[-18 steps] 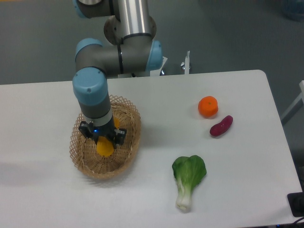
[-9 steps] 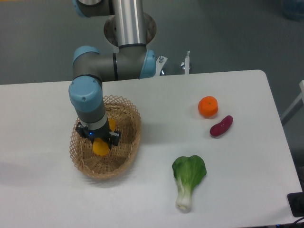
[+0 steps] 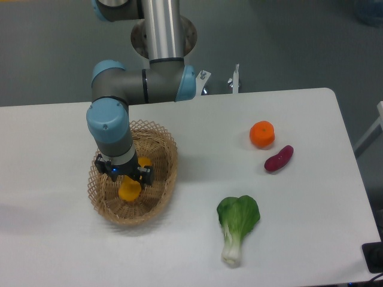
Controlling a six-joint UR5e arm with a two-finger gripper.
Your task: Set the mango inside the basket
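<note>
The mango (image 3: 128, 191) is a yellow-orange oval lying inside the tan wicker basket (image 3: 163, 145) at the left of the table. It is partly hidden under my gripper, with one end showing at the lower front and the other at the upper right. My gripper (image 3: 124, 174) points straight down into the basket, directly over the mango. Its jaws stand apart on either side of the fruit, which looks to rest on the basket floor.
A round orange citrus fruit (image 3: 262, 134) and a dark red-purple oblong vegetable (image 3: 279, 158) lie at the right of the table. A green leafy bok choy (image 3: 236, 225) lies at the front centre. The arm's base stands behind the basket.
My gripper moved left and lower into the basket with the mango, then kept moving slowly. In the last half second the mango has dropped slightly below the gripper.
</note>
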